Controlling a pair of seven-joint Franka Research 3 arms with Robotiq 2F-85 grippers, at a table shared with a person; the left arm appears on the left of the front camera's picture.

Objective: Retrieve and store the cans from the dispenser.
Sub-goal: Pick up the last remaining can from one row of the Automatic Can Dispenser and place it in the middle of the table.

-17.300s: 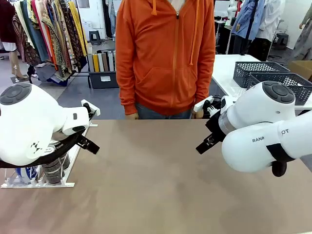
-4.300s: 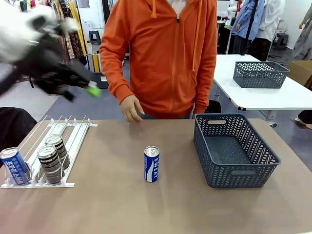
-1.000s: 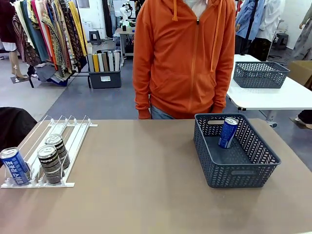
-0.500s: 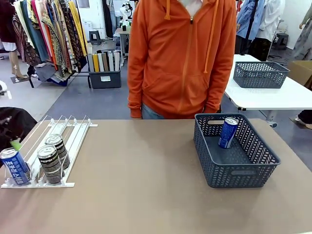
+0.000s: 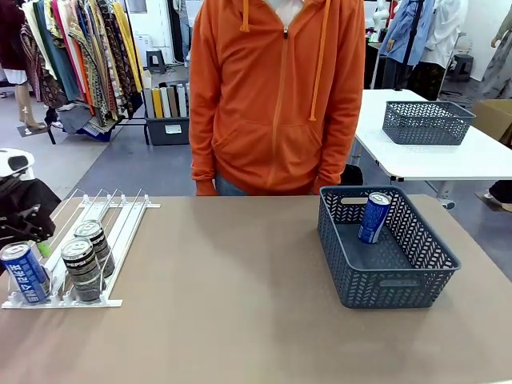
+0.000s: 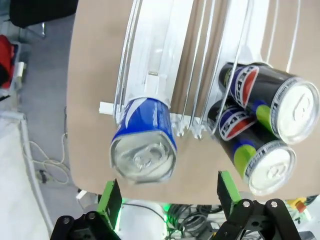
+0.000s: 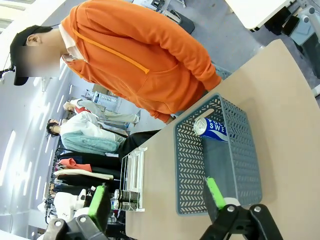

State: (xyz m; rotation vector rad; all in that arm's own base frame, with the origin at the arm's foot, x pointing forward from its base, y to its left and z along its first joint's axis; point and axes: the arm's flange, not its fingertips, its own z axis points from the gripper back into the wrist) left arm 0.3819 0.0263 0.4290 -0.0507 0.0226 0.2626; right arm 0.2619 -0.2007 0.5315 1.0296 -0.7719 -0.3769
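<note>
Pickup step: the left gripper [image 6: 167, 195] hovers, fingers wide apart and empty, over the blue can [image 6: 144, 140] at the front of the dispenser [image 6: 160, 50]; the right gripper [image 7: 156, 197] is likewise open; next, lower squarely and close.

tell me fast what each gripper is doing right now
Left gripper: open, empty, hovering at the blue can in the dispenser.
Right gripper: open, holding nothing.

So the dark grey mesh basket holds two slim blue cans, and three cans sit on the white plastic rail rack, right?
Not quite: the dark grey mesh basket holds one slim blue can, as the front view shows. Three cans do sit on the white plastic rail rack: a blue can and two dark cans.
</note>
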